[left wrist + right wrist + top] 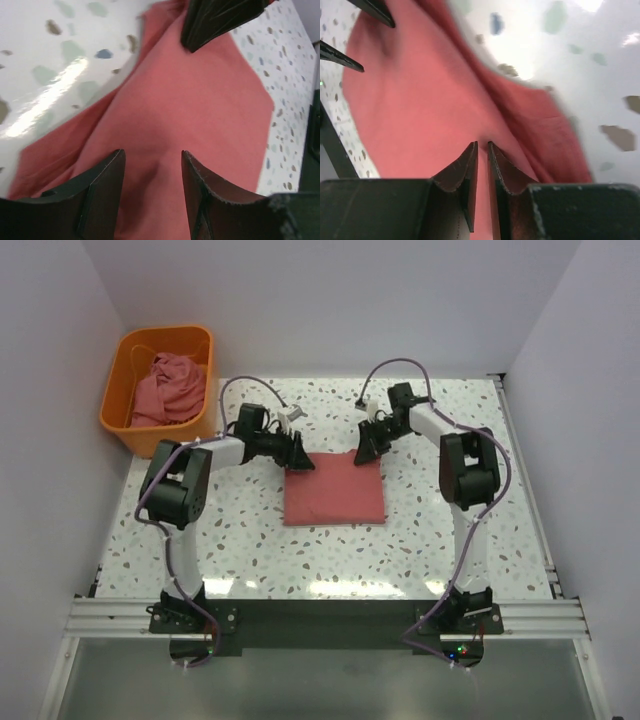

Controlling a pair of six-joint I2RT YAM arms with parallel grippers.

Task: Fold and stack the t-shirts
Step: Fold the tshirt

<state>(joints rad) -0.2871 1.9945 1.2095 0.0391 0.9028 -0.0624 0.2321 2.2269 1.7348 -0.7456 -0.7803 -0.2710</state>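
While the folded t-shirt (333, 492) lay as a flat rectangle in the middle of the speckled tabletop (250, 550), both arms reached in to its far edge. The left end effector (152, 156) sat at the far left corner with its jaws about half open, released, with nothing between them but the cloth lying underneath. The right end effector (482, 146) was at the far right corner, its jaws drawn almost together with only a sliver of pink between them. It appeared to be nipping a thin layer of the shirt, though the wrist view did not fully settle that. More crumpled t-shirts (165, 390) sat heaped in the orange basket (120, 420) at the far left corner, well apart from the folded one.

The shirt looked soft, light and limp. It would likely drape and sag from any single pinch, and its layers could slide apart and spoil the fold. By my judgement it was best taken at two corners of one edge together, gripped through all the layers, kept low and moved evenly so the rectangle stayed square.
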